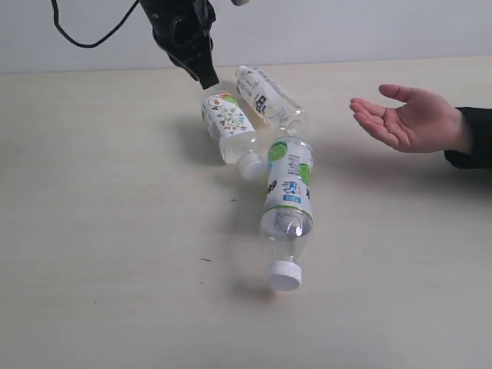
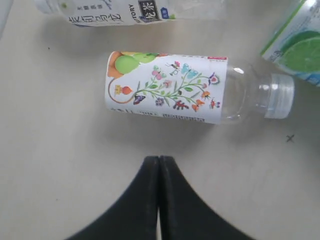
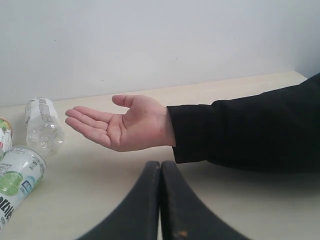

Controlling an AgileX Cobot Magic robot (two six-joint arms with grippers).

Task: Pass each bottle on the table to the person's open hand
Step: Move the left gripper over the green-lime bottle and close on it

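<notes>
The green-and-white labelled bottle point(image 1: 286, 201) lies on its side on the pale table point(image 1: 92, 231), in the lower centre of the exterior view. Its white cap point(image 1: 284, 274) points toward the bottom edge of the frame.

Above it and a little to the left lies the doodle-labelled bottle point(image 1: 227, 124), also on its side. Its cap end sits just beside the green bottle's base, and I cannot tell whether the two touch.

Further back, upper centre, the white text-labelled bottle point(image 1: 267, 94) lies at a slant, close alongside the doodle one.

At the right of the frame, level with those two bottles, the person's open hand point(image 1: 401, 117) is held palm up, apart from all of them, with a black sleeve point(image 1: 475, 138) at the edge.

At the top, left of centre, the left gripper point(image 1: 207, 78) hangs with its tip just by the doodle bottle's base. In its wrist view the black fingers point(image 2: 145, 200) are pressed together and hold nothing.

The right gripper point(image 3: 160, 163) is likewise pinched together and empty, and it faces the open palm point(image 3: 125, 125).
</notes>
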